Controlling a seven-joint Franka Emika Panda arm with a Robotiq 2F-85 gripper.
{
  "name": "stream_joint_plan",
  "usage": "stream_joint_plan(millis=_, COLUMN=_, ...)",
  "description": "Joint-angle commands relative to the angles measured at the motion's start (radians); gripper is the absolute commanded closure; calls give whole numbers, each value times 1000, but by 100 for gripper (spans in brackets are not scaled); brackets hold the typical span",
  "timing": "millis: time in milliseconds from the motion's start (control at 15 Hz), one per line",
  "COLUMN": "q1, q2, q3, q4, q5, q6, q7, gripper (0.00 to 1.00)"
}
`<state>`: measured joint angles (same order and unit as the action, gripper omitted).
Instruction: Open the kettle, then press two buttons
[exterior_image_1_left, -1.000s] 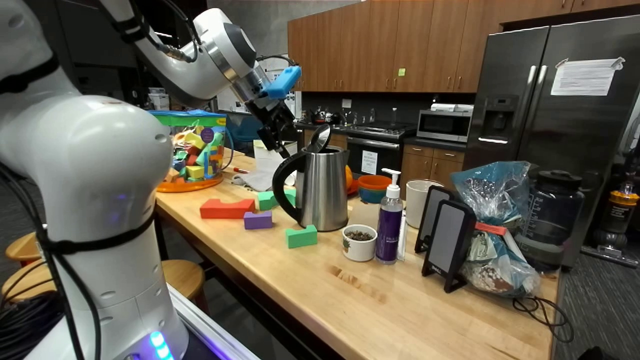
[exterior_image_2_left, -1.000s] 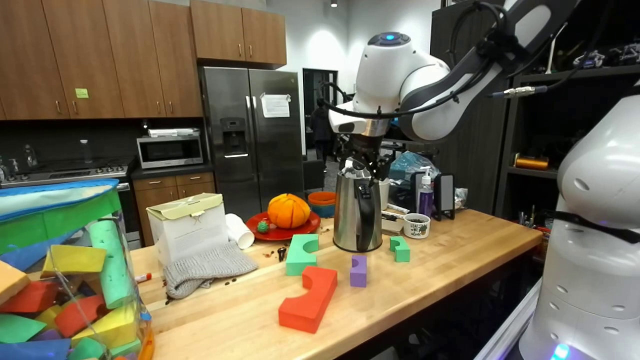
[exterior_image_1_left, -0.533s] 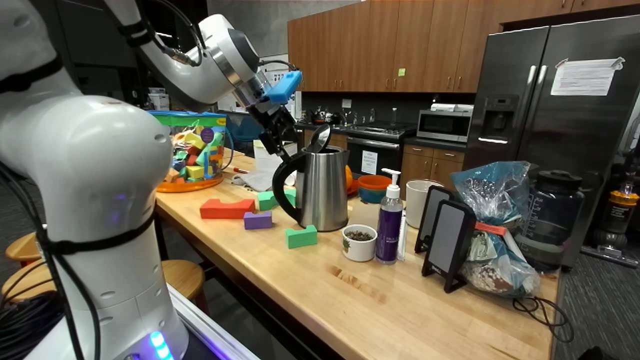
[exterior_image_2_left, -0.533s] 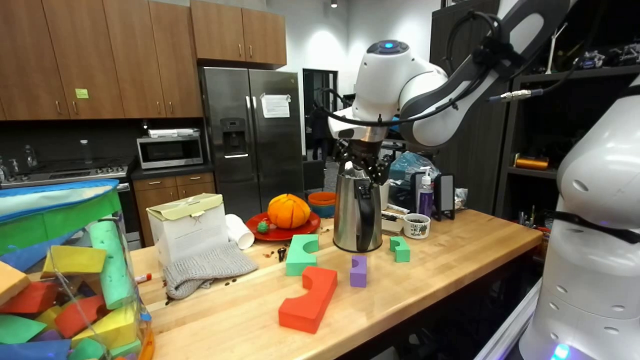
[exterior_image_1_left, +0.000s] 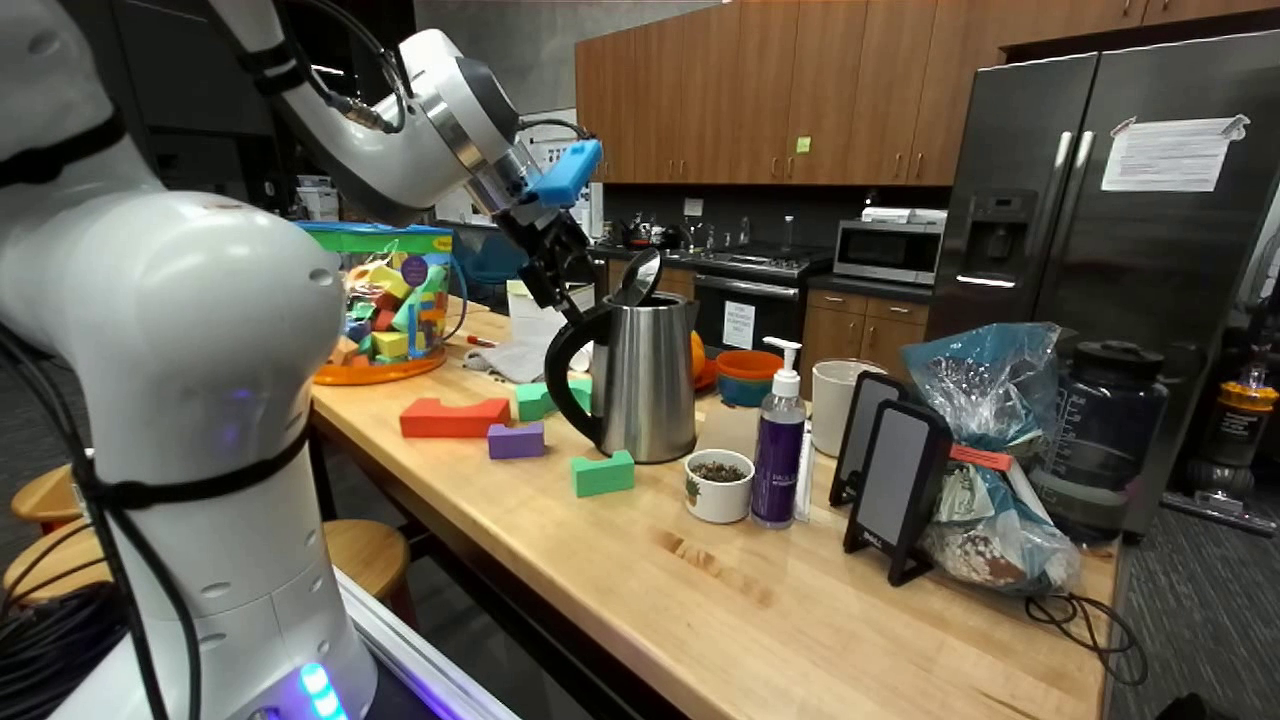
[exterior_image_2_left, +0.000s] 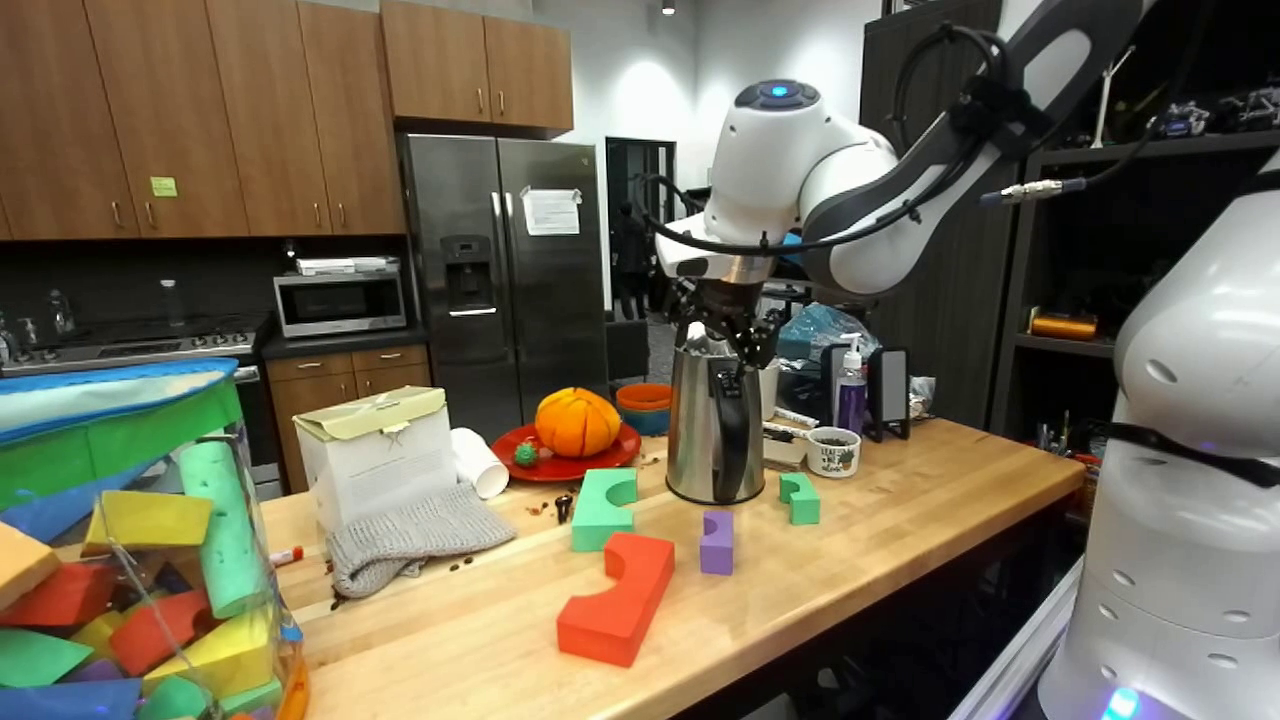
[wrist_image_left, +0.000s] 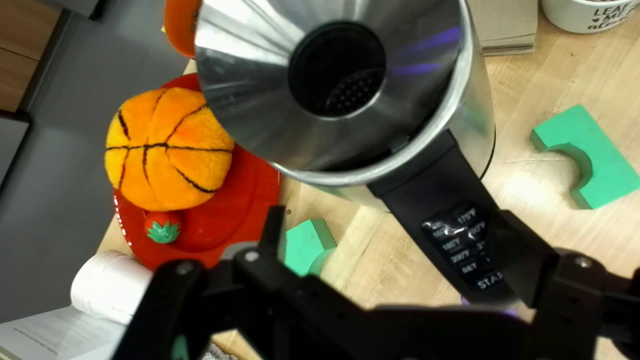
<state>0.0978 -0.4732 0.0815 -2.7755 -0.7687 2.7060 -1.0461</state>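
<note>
While kettle (exterior_image_1_left: 648, 385) stands open | arm (exterior_image_2_left: 770, 170) slants down | jaws parted near handle (wrist_image_left: 425, 195)

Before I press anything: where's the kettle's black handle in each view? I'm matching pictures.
In an exterior view: the black handle, left of centre.
In an exterior view: the black handle, slightly lower right of centre.
In the wrist view: the black handle, right of centre, slanting down-right.
Shared landmark: the lettered white pot, right of the handle in both exterior views, cut off at the wrist view's top right.
</note>
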Motion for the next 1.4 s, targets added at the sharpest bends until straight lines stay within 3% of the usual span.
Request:
stream_joint_plan(millis=0, q1=-5, q2=-1, q3=5, q4=2, q5=-52, q6=9, q7=39, gripper=0)
stream_joint_plan(millis=1333, q1=24, q2=33, q3=22, q4=21, q5=-261, q6=-48, q7=197, gripper=0)
